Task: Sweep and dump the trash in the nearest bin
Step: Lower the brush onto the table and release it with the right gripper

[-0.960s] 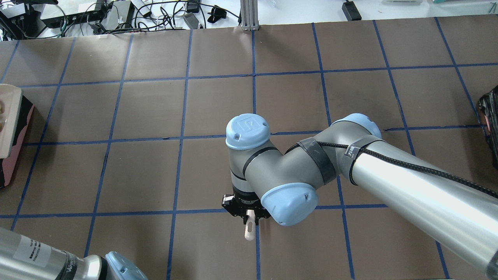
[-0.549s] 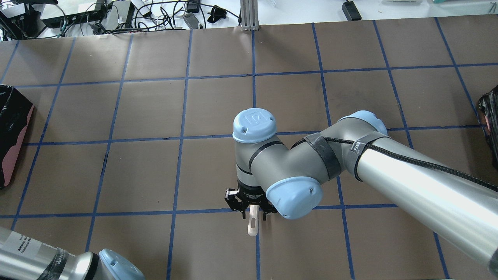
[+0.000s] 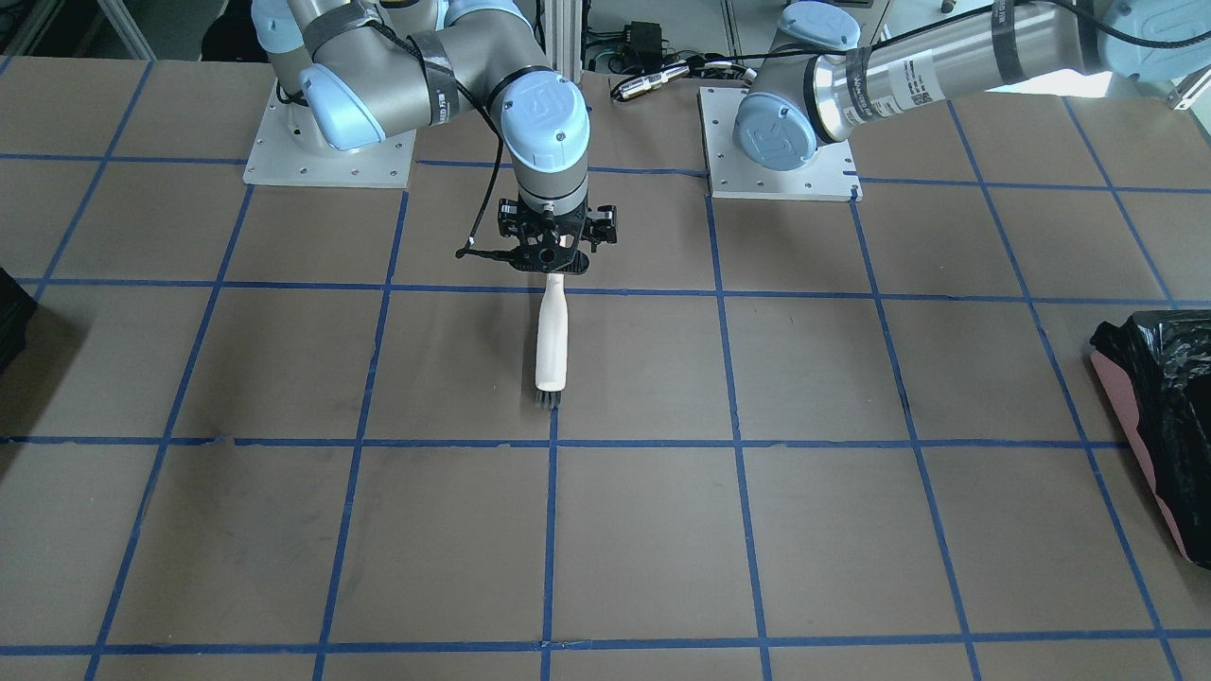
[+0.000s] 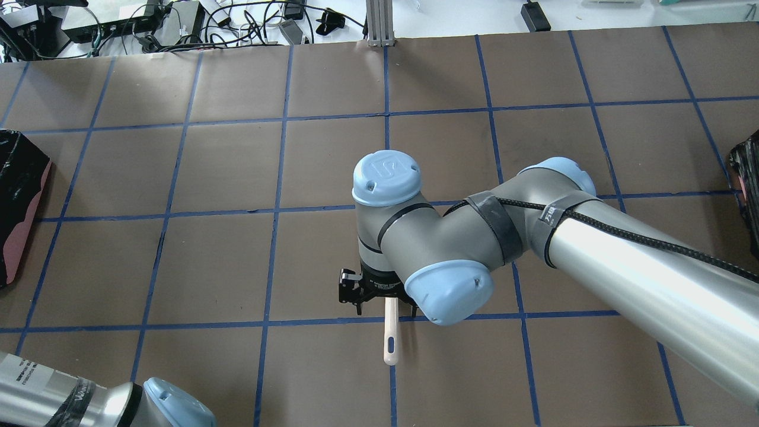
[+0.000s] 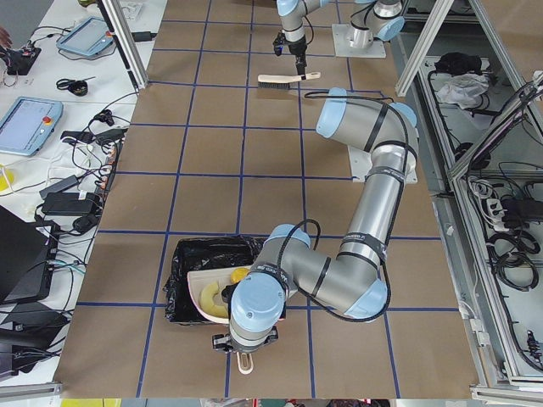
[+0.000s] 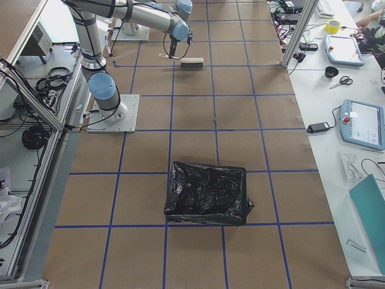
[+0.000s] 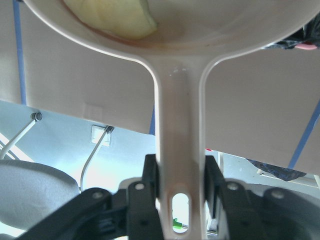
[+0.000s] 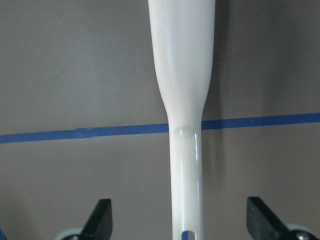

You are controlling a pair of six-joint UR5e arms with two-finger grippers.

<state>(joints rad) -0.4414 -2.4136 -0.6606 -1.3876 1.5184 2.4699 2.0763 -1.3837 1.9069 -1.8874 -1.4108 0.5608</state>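
The pale yellow banana-like piece [image 7: 117, 20] lies in the bowl of a cream dustpan [image 7: 180, 120]. In the left side view the pan hangs over the open mouth of the pink-walled bin [image 4: 21, 231], whose black bag liner rings it. A second, brighter yellow bit [image 5: 240, 274] sits at the pan's far edge; I cannot tell which piece of trash it is. The brown lump is not visible in any view.

The left fingers [image 7: 151, 175] are clamped on the dustpan's handle, one on each side, just above its hanging slot. The left arm is folded tightly. Its upper link runs down the counter [image 3: 851, 530] toward the bin end, and the forearm doubles back to a wrist set right beside the bin.

Well apart, at the counter's middle, a white brush [image 3: 551, 340] lies flat along a blue tape line, with its bristles pointing away from the robot. The right arm reaches out over it with its last wrist joint upright. The right fingers [image 8: 100, 220] point straight down and are spread wide, straddling the handle's end without touching it.

A plain black bin [image 6: 207, 192] stands at the counter's opposite end.
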